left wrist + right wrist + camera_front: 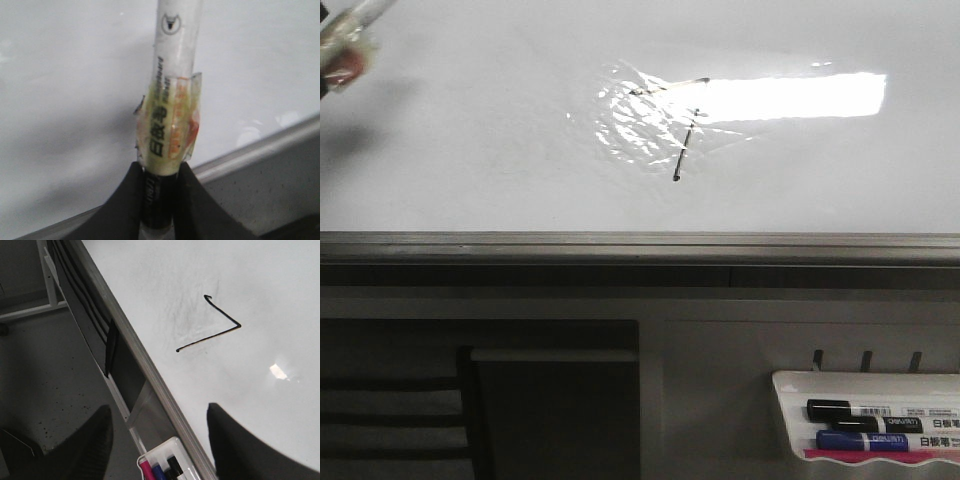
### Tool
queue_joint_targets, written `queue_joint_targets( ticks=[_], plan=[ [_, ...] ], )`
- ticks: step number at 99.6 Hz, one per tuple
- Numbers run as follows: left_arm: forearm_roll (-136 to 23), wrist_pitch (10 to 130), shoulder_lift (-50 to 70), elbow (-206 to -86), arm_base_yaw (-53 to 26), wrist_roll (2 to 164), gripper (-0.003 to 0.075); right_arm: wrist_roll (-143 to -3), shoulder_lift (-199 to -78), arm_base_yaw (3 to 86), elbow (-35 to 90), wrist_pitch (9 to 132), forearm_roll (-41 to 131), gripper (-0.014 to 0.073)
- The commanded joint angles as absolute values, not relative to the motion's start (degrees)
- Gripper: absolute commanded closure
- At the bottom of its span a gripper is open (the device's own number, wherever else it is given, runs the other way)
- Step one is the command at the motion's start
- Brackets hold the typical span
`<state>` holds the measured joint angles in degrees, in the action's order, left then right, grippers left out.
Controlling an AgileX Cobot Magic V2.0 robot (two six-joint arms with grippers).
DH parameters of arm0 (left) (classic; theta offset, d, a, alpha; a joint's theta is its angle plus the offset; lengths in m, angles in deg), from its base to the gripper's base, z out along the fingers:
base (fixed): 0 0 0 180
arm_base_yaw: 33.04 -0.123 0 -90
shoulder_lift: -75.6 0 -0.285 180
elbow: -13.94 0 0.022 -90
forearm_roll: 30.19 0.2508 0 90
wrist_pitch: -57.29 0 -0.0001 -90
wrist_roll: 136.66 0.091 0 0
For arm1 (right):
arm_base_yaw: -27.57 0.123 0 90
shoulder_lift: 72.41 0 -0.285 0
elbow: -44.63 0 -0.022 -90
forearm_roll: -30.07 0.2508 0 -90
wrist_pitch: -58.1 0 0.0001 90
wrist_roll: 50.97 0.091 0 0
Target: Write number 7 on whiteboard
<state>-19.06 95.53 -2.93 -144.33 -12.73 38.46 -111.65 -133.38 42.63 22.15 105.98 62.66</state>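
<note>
1. Holding the marker (170, 125) tight, my left gripper (159, 192) has both fingers closed on its dark end.
2. In the front view the marker shows only at the upper left corner of the frame, well apart from the drawn figure.
3. The number 7 (678, 125) is already on the whiteboard (470, 150), just right of the middle in the upper part of the front view, partly inside the bright glare.
4. It has a short top line joined to a slanted line going down. In the right wrist view the number 7 (212, 325) looks dark and whole.
5. I think the writing step is done. The next move is likely just to keep the tip off the board so nothing smears.
6. My right gripper (160, 440) is open and holds nothing. It hangs over the board's grey edge.
7. The marker has a round logo near its far end and black Chinese words on a yellow band. I also see small letters that may say "whiteboard", but they are blurry.
8. A white tray (790, 400) at the lower right of the front view holds spare markers (860, 425) with Chinese labels. A small word there may be "deli", but I am not sure.
</note>
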Motion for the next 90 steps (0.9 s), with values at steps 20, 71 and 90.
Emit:
queue_joint_targets(
  ticks=[20,71,90],
  plan=[
    [-23.60,77.74,-3.67,-141.25,-22.44,33.99,0.0741,-111.29,-135.23,42.30,22.34,103.59,64.16,0.0218],
    [-24.00,74.86,-9.65,-141.35,-22.31,33.99,0.0701,-111.20,-137.30,42.30,20.17,104.54,64.16,0.0218],
    [-24.00,75.56,-9.19,-141.61,-22.31,33.99,0.0443,-111.20,-137.30,42.30,20.17,105.26,64.16,0.0218]
  ],
)
